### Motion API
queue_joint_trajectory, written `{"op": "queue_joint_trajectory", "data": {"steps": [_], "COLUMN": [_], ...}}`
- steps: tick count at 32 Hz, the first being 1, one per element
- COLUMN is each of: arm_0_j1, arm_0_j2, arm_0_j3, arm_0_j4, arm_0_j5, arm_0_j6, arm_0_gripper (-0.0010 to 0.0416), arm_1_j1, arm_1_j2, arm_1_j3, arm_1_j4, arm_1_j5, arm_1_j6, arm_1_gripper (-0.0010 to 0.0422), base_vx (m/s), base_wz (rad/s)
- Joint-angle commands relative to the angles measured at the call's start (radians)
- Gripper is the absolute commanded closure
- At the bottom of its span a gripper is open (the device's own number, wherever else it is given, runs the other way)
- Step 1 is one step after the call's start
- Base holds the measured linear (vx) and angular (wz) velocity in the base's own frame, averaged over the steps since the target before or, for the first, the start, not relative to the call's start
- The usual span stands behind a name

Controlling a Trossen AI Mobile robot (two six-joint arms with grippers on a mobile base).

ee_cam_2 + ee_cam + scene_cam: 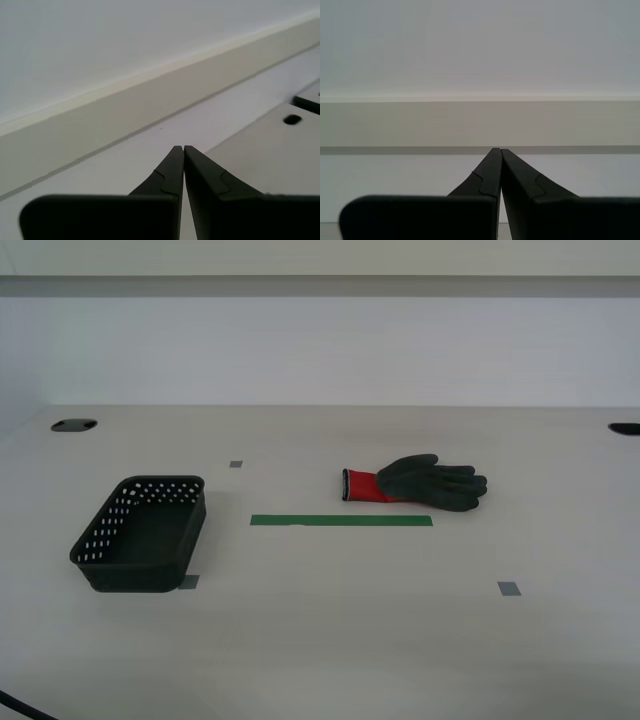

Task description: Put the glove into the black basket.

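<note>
The glove (420,483), dark grey with a red cuff, lies flat on the white table right of centre in the exterior view, fingers toward that view's right. The black basket (96,540), with rows of round holes in its sides, stands empty at the exterior view's left. Neither arm shows in the exterior view. My first gripper (499,150) is shut with nothing between its fingers and faces the wall. My second gripper (183,148) is also shut and empty, facing the wall and the table's far edge. Neither wrist view shows the glove or the basket.
A green tape strip (341,521) lies between basket and glove. Small grey tape squares mark the table (509,588), (236,464). Dark cable holes sit at the far corners (73,425), (624,428); one shows in the second wrist view (292,119). A wall backs the table.
</note>
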Motion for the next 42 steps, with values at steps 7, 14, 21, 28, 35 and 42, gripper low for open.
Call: {"op": "queue_joint_trajectory", "data": {"steps": [7,14,21,28,35,42], "arm_0_j1": [0.001,0.001,0.001,0.001,0.002,0.002], "arm_0_j2": [0.0,0.0,0.0,-0.001,-0.002,-0.002], "arm_0_j3": [0.001,0.001,0.001,0.001,0.001,0.001], "arm_0_j4": [-0.006,-0.02,-0.047,-0.078,-0.102,-0.12], "arm_0_j5": [0.0,0.0,-0.001,0.001,0.0,0.0], "arm_0_j6": [0.0,0.0,0.0,0.0,0.0,0.0], "arm_0_gripper": [0.0405,0.0405,0.0405,0.0405,0.0405,0.0405], "arm_1_j1": [-0.233,-0.354,-0.378,-0.383,-0.382,-0.382], "arm_1_j2": [0.367,0.723,1.014,1.223,1.357,1.426], "arm_1_j3": [0.265,0.61,0.974,1.108,1.109,1.106], "arm_1_j4": [-0.084,-0.209,-0.346,-0.336,-0.379,-0.511], "arm_1_j5": [0.007,0.007,0.018,0.041,0.039,-0.128], "arm_1_j6": [0.058,0.069,0.033,-0.062,-0.098,-0.171], "arm_1_gripper": [0.0412,0.0412,0.0412,0.0412,0.0413,0.0413], "base_vx": [0.0,0.0,-0.002,0.0,0.0,0.0], "base_wz": [0.0,0.0,0.003,0.0,0.0,0.0]}}
